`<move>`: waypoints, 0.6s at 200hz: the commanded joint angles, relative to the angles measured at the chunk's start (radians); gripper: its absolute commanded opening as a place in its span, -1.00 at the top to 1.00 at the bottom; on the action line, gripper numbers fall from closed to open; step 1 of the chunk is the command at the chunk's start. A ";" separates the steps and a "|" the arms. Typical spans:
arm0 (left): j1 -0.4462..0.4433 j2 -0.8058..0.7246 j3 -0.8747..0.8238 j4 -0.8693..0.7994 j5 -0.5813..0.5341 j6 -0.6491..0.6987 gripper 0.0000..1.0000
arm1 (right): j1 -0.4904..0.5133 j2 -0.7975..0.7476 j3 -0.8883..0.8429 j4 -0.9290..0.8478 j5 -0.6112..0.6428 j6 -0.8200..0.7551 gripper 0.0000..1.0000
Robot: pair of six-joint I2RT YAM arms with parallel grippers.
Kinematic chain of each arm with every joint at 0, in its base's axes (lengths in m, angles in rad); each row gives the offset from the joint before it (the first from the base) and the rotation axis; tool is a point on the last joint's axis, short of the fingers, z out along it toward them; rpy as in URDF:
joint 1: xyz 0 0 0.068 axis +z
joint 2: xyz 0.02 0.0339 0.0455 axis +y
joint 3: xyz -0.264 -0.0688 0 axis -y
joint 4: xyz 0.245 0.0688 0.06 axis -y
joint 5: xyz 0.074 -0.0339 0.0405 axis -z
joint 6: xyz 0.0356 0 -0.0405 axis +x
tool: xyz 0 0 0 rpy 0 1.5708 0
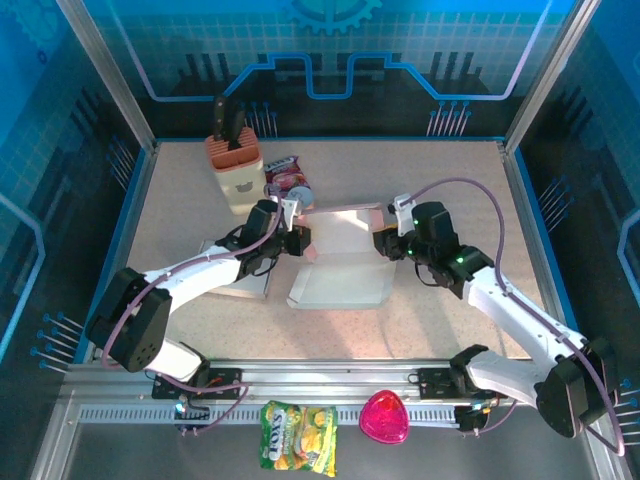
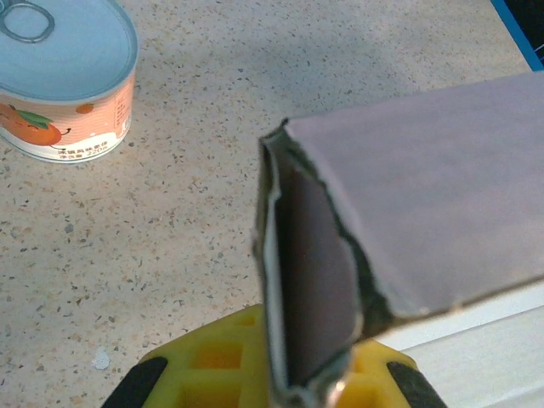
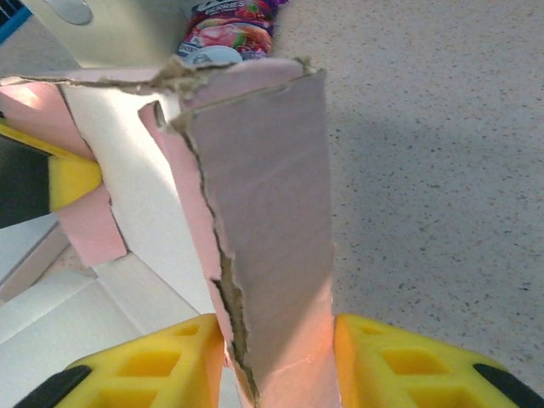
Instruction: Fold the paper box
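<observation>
The table (image 1: 450,190) is a speckled beige slab. The paper box (image 1: 340,270) lies about at its middle, a pink-and-white sheet of cardboard. Its white near part rests flat, and its pink far part is lifted between my two pincers.

My left pincer (image 1: 296,240) is at the box's left end. It is pinched almost fully closed on a thin, ragged-edged flap that stands on edge between my yellow fingers (image 2: 212,361). My right pincer (image 1: 385,243) is at the box's right end, partly closed. Its pads (image 3: 399,361) are closing on both faces of an upright, torn-edged pink wall, but I don't have hold of the box on that side yet.

Toward the far left corner stands a knife block (image 1: 234,165) with a dark handle sticking up. Just right of it, close behind the box, sits a tin can (image 2: 64,81) with a ring-pull lid and an orange fruit label. Next to the can lies a small red-and-purple snack packet (image 1: 283,170).
</observation>
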 commanded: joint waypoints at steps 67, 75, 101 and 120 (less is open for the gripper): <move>-0.080 0.012 0.120 -0.116 -0.155 0.004 1.00 | 0.084 0.054 0.099 -0.123 0.346 0.054 0.70; -0.085 0.014 0.131 -0.137 -0.172 -0.003 1.00 | 0.088 0.059 0.106 -0.133 0.366 0.061 0.72; -0.112 0.021 0.169 -0.206 -0.244 -0.026 1.00 | 0.097 0.095 0.139 -0.182 0.433 0.096 0.82; -0.137 0.038 0.202 -0.251 -0.293 -0.042 1.00 | 0.103 0.120 0.156 -0.210 0.477 0.134 0.87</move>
